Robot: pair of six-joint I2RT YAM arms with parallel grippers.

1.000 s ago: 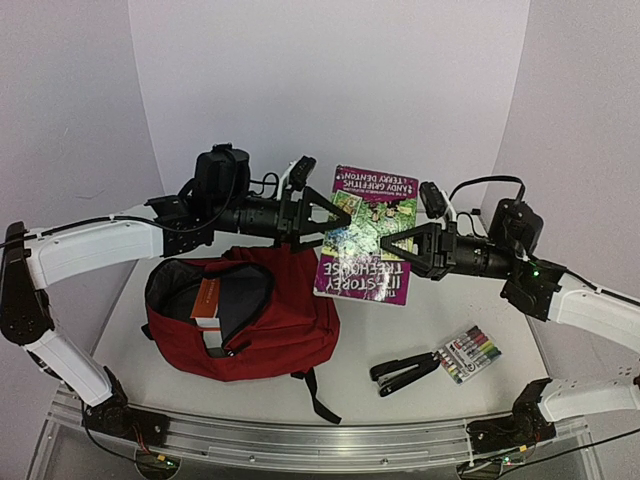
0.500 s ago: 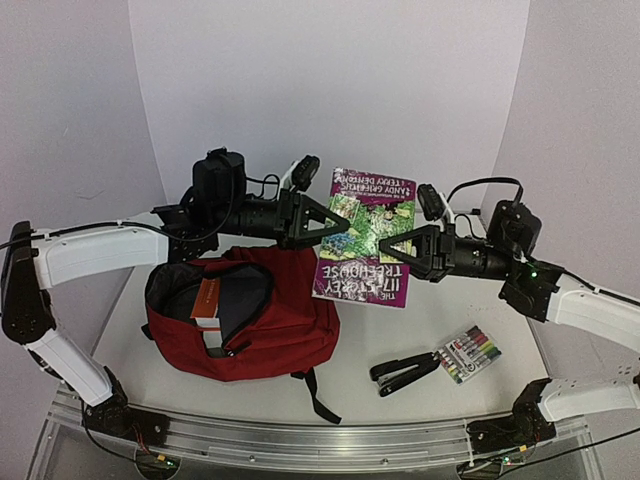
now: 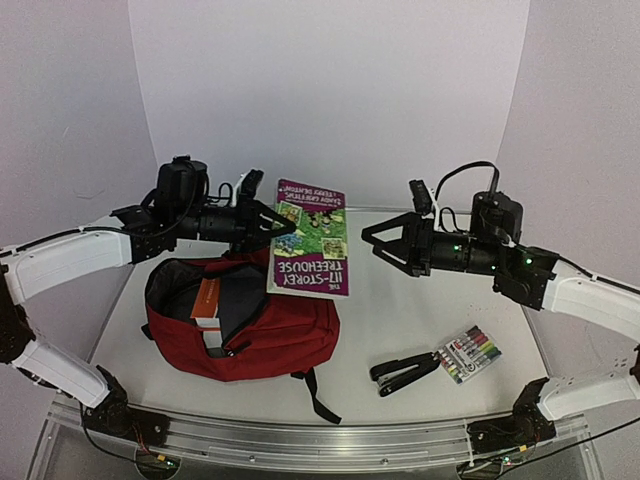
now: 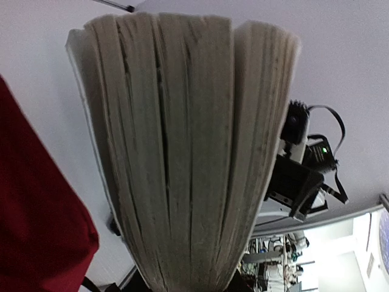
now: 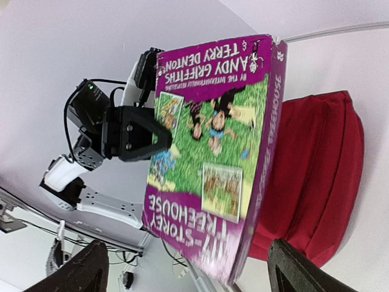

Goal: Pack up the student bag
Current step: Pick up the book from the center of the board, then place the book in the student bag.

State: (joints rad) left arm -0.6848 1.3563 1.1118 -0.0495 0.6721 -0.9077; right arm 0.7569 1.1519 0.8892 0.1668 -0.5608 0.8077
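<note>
A white table (image 3: 420, 310) carries a dark red student bag (image 3: 270, 335), which lies flat on the left half in front of the left arm. Its main compartment is unzipped and gapes toward the left, showing grey lining. The left gripper (image 3: 272, 222) reaches in from the left, its fingers clamped on one edge of a thick purple paperback book (image 3: 310, 238). The book is held off the table above the bag's far right corner. Seen from overhead, the cover faces up and toward the camera with the title reading upside down. The left wrist camera looks straight at the book's fanned page edges (image 4: 182, 152), with red fabric (image 4: 36, 231) low at the left. The right gripper (image 3: 378, 248) hangs in the air to the right of the book and clear of it. Its fingers are spread wide with nothing between them, and its wrist camera takes in the whole cover (image 5: 213, 152) with the bag (image 5: 316, 176) beyond. A clear pack of coloured markers (image 3: 468, 353) lies near the table's front right. Just beside it on the left is a black tool (image 3: 405, 373) that looks like a stapler. An orange-and-white item (image 3: 208, 300) sits inside the bag's open compartment.
</note>
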